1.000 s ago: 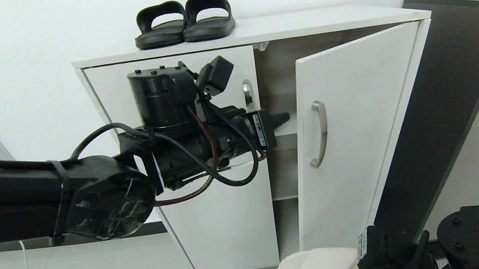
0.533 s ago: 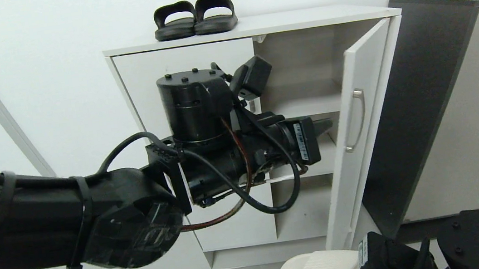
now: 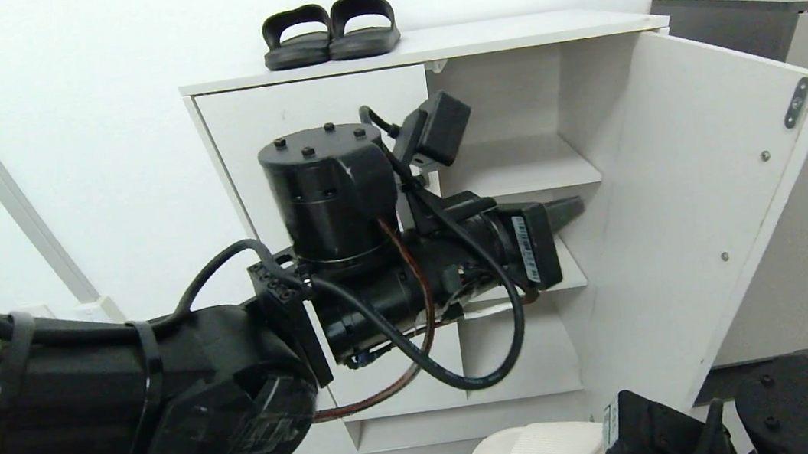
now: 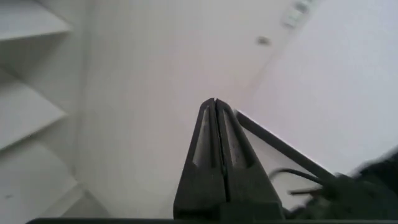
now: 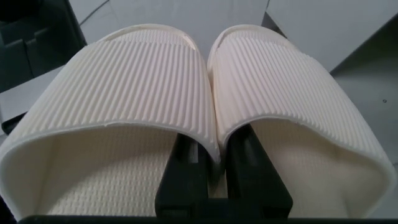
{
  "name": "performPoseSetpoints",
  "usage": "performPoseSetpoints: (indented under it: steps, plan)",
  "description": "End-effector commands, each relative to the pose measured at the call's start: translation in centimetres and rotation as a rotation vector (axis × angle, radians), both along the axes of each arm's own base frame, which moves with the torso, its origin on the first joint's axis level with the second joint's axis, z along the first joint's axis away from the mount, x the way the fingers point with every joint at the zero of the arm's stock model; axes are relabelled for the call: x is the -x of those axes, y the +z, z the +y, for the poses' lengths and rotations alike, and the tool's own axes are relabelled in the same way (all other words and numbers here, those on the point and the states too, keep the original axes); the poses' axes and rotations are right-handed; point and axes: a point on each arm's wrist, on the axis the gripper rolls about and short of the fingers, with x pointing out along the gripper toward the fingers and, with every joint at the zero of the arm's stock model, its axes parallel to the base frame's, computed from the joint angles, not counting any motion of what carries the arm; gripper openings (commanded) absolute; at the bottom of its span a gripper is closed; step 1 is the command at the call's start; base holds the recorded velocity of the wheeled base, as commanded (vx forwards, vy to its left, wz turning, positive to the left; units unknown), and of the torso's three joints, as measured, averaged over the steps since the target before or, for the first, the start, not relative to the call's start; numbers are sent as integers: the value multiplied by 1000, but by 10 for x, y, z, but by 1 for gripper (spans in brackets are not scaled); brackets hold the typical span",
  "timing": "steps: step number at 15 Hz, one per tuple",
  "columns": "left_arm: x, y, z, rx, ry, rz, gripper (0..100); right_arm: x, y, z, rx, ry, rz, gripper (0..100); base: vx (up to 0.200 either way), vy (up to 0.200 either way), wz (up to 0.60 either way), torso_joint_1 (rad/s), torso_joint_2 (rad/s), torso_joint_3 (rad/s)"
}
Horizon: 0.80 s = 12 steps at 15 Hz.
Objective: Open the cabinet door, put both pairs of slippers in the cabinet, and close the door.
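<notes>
Cabinet door (image 3: pixel 687 208) stands wide open. Left gripper (image 3: pixel 577 206) is pinched shut and empty, in front of the cabinet by the open door's inner face. Right gripper (image 5: pixel 214 177) clamps both cream slippers (image 5: pixel 143 81) by their inner strap edges, low in front. Black slippers (image 3: pixel 330 32) sit on the cabinet top (image 3: pixel 504 33).

Risks: the left arm blocks the opening, and the thin strap grip may slip.

The cream soles are cut off.
</notes>
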Motion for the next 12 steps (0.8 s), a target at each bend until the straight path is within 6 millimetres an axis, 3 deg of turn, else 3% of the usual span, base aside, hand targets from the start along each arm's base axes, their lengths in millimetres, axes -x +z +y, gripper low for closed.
performPoseSetpoints:
  steps: [1, 4, 5, 6, 7, 9, 12]
  plan:
    - [-14, 2, 20, 7, 101, -5, 0, -8, 0, 6, -1, -28, -2, 0, 0, 0, 0, 0, 0, 0]
    - [-22, 17, 62, 38, 336, -41, 0, -47, -8, 23, 63, -332, -62, 0, 0, 0, 0, 0, 0, 0]
    - [-21, 19, 69, 35, 375, -52, 0, -53, -10, 29, 66, -394, -65, 0, 0, 0, 0, 0, 0, 0]
    - [-13, 21, 91, 19, 495, -70, 0, -72, -9, 48, 18, -555, -74, 0, 0, 0, 0, 0, 0, 0]
    - [-11, 21, 96, 13, 521, -74, 0, -76, -7, 52, 0, -585, -77, 0, 0, 0, 0, 0, 0, 0]
    - [24, 21, 131, -47, 685, -127, 0, -104, 7, 67, -92, -782, -127, 0, 0, 0, 0, 0, 0, 0]
    - [80, 24, 171, -148, 856, -153, 0, -123, 13, 69, -109, -944, -195, 0, 0, 0, 0, 0, 0, 0]
